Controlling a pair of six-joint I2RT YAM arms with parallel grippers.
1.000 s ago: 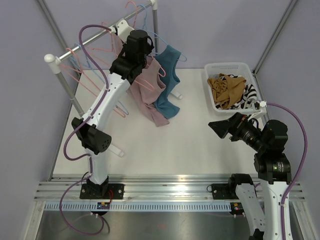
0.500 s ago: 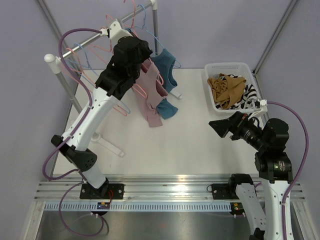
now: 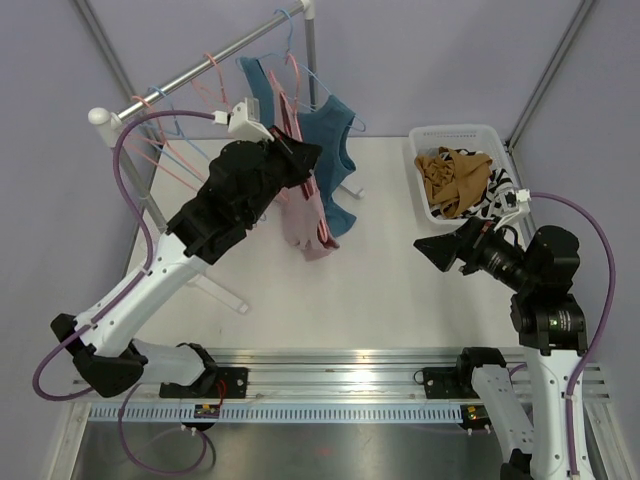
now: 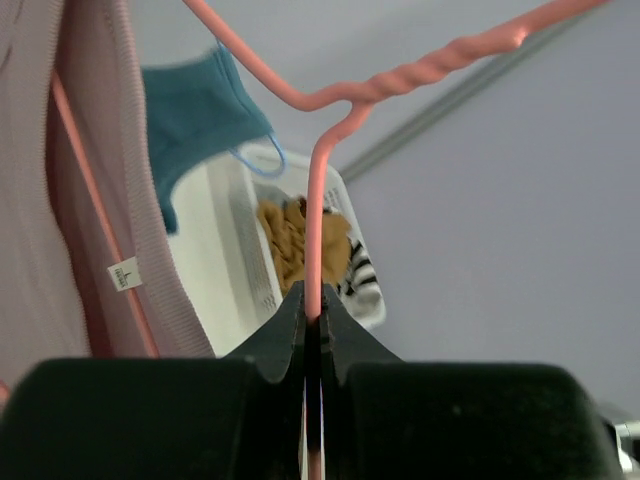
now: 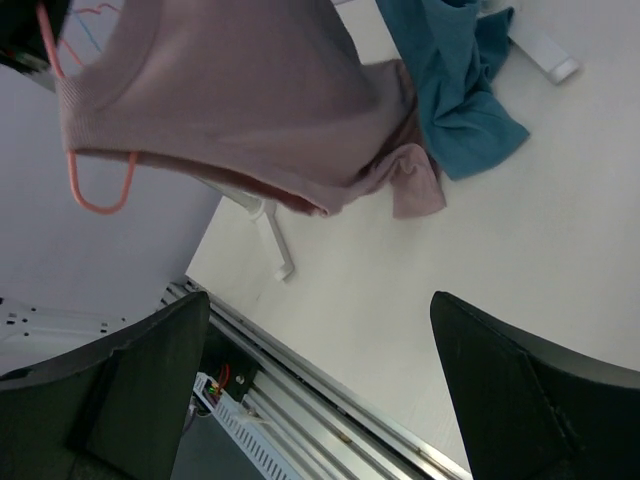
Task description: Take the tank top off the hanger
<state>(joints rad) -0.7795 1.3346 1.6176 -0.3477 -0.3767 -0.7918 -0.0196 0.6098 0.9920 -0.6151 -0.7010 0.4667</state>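
Left claw (image 4: 312, 300) is pinched tight on one shoulder of a pink wire hanger (image 4: 320, 200), just in front of the clothes rail (image 3: 180, 85). A pink tank top (image 3: 312, 215) hangs on that hanger, below the rail and just beside a teal tank top (image 3: 335, 130). Right claw (image 5: 320, 300) is spread wide and holds nothing. It sits well apart from the rail, over the white surface (image 3: 380, 285), facing the pink tank top.

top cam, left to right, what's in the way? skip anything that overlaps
rail end cap → rack foot → pink tank top → white basket
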